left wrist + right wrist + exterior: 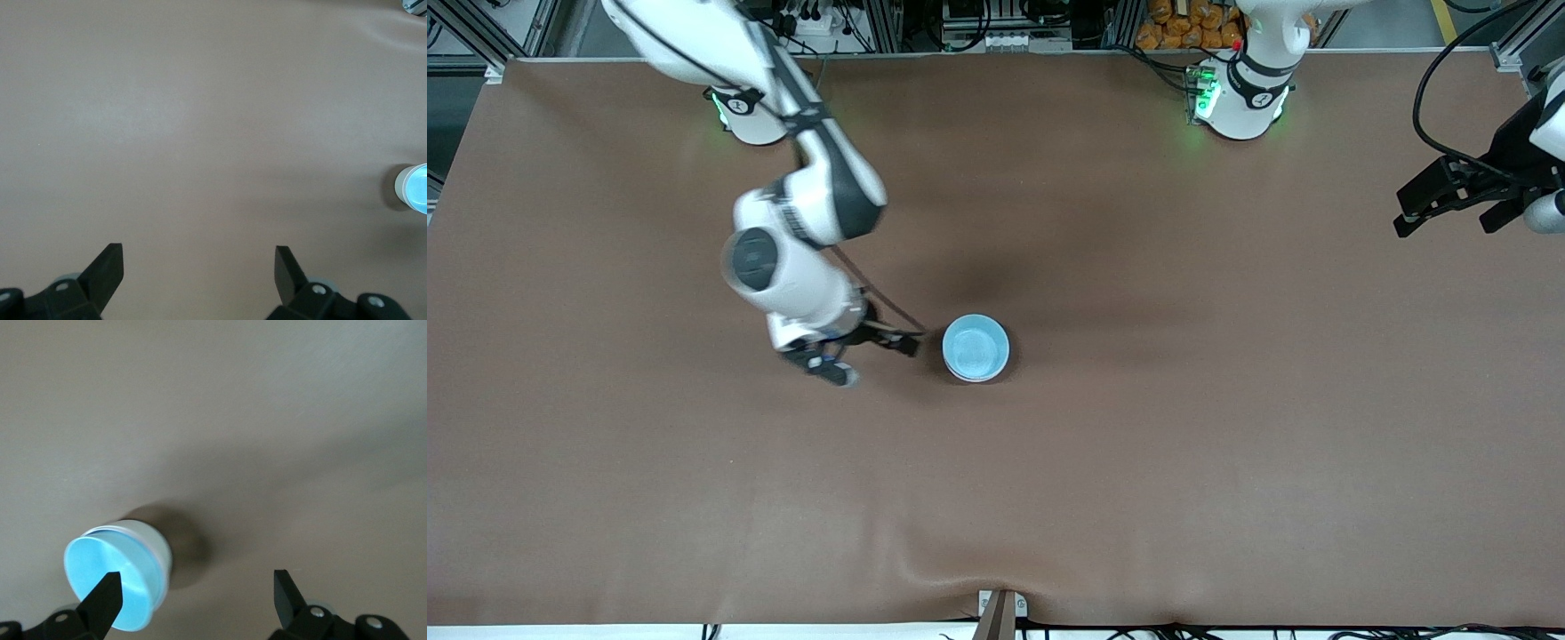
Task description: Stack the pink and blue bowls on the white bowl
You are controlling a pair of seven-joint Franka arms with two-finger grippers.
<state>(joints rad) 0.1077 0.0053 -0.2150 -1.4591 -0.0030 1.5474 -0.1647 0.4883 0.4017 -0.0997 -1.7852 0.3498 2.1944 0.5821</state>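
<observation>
Bowls — one blue bowl point(975, 348) visible

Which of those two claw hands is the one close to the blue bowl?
The right gripper, just beside the blue bowl at mid-table, jaws open. The left gripper waits, also open, high over the left arm's end of the table.

The table point(1227, 427) is covered in a matt brown cloth-like sheet, smooth but rippled near the front camera's edge. The blue bowl point(975, 348) looks like smooth plastic with a soft sheen inside. Both arms have glossy white shells with black matt fingers point(107, 270).
</observation>
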